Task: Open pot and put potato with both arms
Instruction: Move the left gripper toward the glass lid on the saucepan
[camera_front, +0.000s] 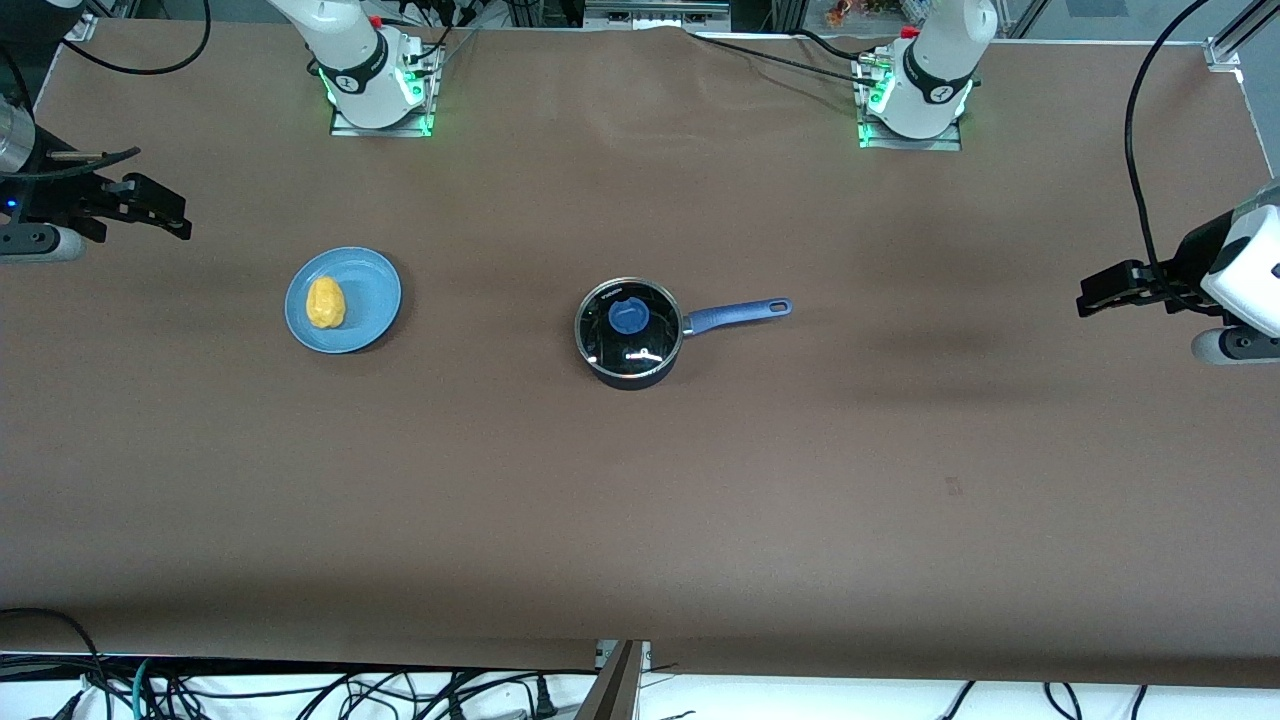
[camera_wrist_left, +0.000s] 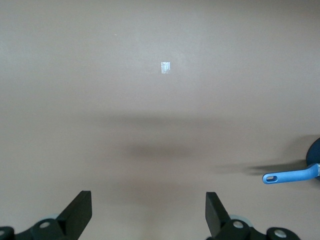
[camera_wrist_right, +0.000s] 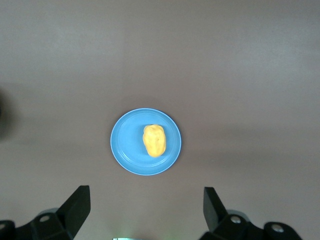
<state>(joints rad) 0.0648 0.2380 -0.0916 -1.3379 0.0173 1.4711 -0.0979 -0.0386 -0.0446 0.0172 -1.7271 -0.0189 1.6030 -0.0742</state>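
Note:
The black pot (camera_front: 629, 335) stands mid-table with a glass lid and blue knob (camera_front: 628, 317) on it; its long blue handle (camera_front: 738, 314) points toward the left arm's end. The handle's tip also shows in the left wrist view (camera_wrist_left: 291, 175). The yellow potato (camera_front: 325, 302) lies on a flat blue plate (camera_front: 372, 298) toward the right arm's end, and shows in the right wrist view (camera_wrist_right: 154, 140). My left gripper (camera_front: 1088, 297) is open and empty, high over the table's left-arm end. My right gripper (camera_front: 180, 222) is open and empty, high over the right-arm end.
The brown table (camera_front: 640, 500) carries only the plate and the pot. A small pale mark (camera_wrist_left: 165, 67) sits on the cloth under the left gripper. Arm bases (camera_front: 375, 85) stand along the edge farthest from the front camera. Cables hang along the nearest edge.

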